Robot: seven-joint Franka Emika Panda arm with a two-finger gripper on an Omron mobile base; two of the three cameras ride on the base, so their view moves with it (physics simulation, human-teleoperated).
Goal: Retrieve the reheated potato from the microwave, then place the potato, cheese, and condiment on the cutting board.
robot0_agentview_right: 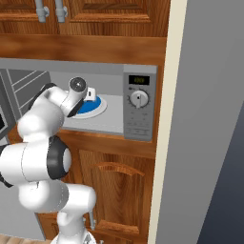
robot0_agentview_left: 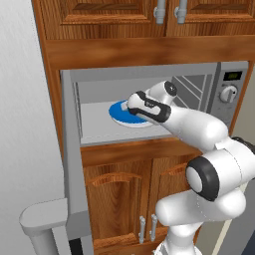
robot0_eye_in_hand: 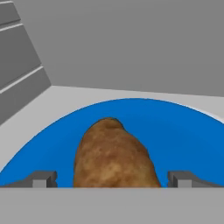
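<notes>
We reach into the open microwave (robot0_agentview_left: 149,74), where the potato (robot0_eye_in_hand: 114,155) lies on a blue plate (robot0_eye_in_hand: 175,131) on the microwave's floor. Our gripper (robot0_eye_in_hand: 113,179) has its jaws spread wide, one on each side of the potato, grasping nothing. We judge this the retrieving step; next the jaws need to clench the potato and lift.

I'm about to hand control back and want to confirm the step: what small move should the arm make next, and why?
Probably ease the gripper a little further down and forward, then close. In the hand view its open fingertips already straddle the potato, which lies on the blue plate inside the microwave, so little is left but seating and gripping.
</notes>
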